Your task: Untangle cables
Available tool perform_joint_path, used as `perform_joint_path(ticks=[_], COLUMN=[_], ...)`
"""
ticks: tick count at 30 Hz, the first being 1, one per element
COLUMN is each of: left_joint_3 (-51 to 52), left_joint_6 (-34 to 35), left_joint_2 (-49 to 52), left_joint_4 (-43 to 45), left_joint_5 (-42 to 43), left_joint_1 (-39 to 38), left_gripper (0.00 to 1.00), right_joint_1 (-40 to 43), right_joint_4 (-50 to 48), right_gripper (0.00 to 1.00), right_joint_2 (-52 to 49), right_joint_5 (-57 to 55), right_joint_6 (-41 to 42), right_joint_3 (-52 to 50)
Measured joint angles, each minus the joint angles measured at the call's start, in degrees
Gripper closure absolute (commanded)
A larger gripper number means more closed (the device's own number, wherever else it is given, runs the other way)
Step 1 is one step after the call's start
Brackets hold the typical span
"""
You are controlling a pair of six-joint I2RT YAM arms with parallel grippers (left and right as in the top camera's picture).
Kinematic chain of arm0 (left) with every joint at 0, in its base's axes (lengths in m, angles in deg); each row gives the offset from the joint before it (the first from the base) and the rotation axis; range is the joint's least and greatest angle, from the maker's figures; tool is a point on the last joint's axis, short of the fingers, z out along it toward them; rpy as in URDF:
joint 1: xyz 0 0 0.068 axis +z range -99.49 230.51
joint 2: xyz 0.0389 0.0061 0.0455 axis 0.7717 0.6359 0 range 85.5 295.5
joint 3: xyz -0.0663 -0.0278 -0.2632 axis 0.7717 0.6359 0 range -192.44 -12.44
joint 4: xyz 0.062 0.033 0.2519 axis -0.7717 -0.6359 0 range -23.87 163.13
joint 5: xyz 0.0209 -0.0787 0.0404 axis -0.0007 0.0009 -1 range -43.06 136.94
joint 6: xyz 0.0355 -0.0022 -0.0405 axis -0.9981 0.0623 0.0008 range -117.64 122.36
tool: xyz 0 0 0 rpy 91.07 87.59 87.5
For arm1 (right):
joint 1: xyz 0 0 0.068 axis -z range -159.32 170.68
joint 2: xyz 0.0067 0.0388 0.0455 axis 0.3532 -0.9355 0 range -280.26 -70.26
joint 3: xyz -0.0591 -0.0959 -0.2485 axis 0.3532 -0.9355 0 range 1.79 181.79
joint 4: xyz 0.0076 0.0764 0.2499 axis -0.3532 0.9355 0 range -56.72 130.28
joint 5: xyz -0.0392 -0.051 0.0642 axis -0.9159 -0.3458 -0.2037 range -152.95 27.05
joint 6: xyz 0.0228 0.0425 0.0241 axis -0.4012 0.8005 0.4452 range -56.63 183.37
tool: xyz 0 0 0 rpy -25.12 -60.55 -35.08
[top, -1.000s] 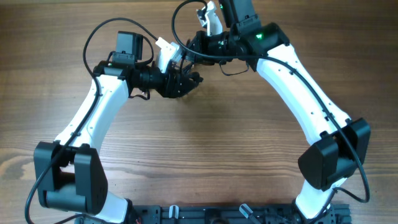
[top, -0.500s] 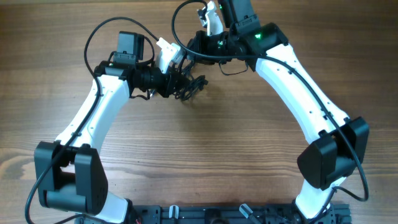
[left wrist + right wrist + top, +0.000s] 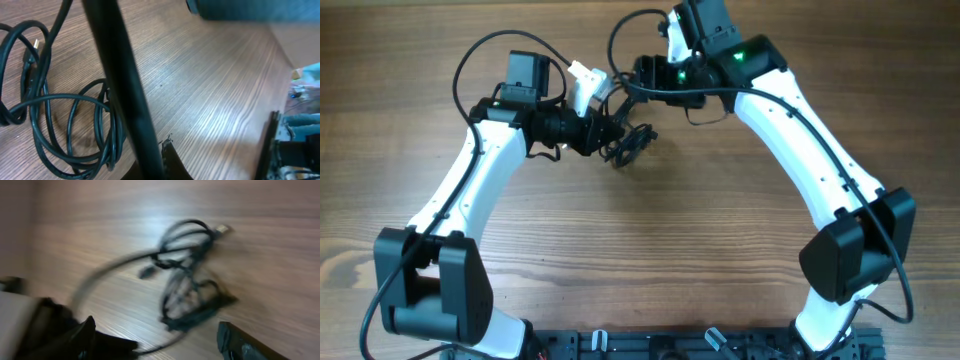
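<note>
Zero cables freed: the cables (image 3: 632, 143) hang as one knotted clump of loops in the air, far-middle, between the two arms.
Left to do: pretty much all of it, I'd say; no cord lies apart.
Left end effector (image 3: 607, 137): closed, right at the clump's left edge; can't tell if a strand is pinched.
Right end effector (image 3: 156, 330): fingers apart, nothing in them, looking down at the clump.
Room: loads of bare wood on the near side; the far side is crowded by wrists and arm wires (image 3: 611, 48).
Edges: no table edge shows near the clump.
</note>
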Motion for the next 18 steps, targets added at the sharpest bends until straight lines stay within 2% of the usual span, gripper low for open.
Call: perform_joint_path(ticks=[4,8,13,16,17,18], left_joint_3=[0.0,0.02,0.15,0.15,0.15,0.15], left_joint_6=[0.74,4.63,18.08,27.96,34.53,36.68], left_joint_2=[0.0,0.0,0.0,0.0,0.0,0.0], left_joint_4=[0.04,2.19,9.27,12.81,13.79,13.9], left_joint_5=[4.81,11.34,19.26,21.51,22.53,22.8], left_joint_1=[2.86,7.39,12.46,13.84,14.34,14.38], left_gripper=[0.96,0.96,0.96,0.96,0.96,0.96], right_joint_1=[1.22,1.75,1.53,0.52,-0.5,-1.07], right_joint_4=[5.01,7.15,3.74,-3.15,-6.73,-10.86], right_gripper=[0.19,0.19,0.21,0.2,0.2,0.2], right_joint_2=[0.0,0.0,0.0,0.0,-0.04,-0.04], right_joint_5=[-1.79,-1.62,8.9,13.22,14.71,15.34], right_joint_6=[-4.79,-10.32,-20.79,-24.2,-25.35,-25.75], right_joint_3=[0.0,0.0,-2.64,-7.61,-10.38,-12.13])
